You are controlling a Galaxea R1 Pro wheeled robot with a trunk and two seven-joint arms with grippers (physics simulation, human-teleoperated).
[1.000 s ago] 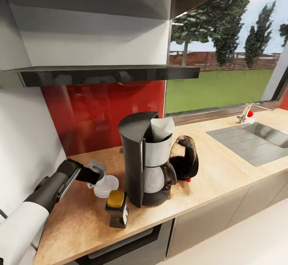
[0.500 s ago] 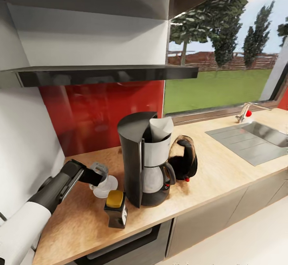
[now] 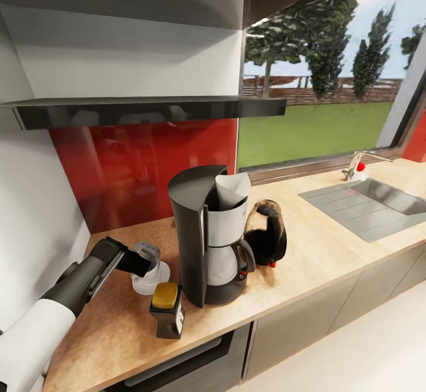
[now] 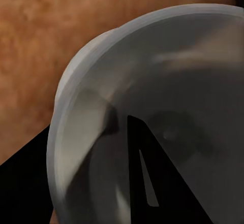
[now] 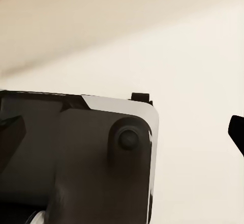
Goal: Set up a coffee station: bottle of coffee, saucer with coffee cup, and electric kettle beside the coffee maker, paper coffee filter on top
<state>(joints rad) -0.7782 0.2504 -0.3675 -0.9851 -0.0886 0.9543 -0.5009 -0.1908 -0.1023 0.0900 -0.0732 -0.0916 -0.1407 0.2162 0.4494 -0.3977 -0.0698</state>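
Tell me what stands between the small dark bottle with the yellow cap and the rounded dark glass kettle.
In the head view, the tall black coffee maker stands between the bottle and the kettle.

A home kitchen: a wooden countertop (image 3: 331,250) with a steel sink (image 3: 378,202) and tap (image 3: 355,164), a red splashback (image 3: 142,167), a coffee maker (image 3: 207,232), a kettle (image 3: 267,239) and a garden window (image 3: 319,125).
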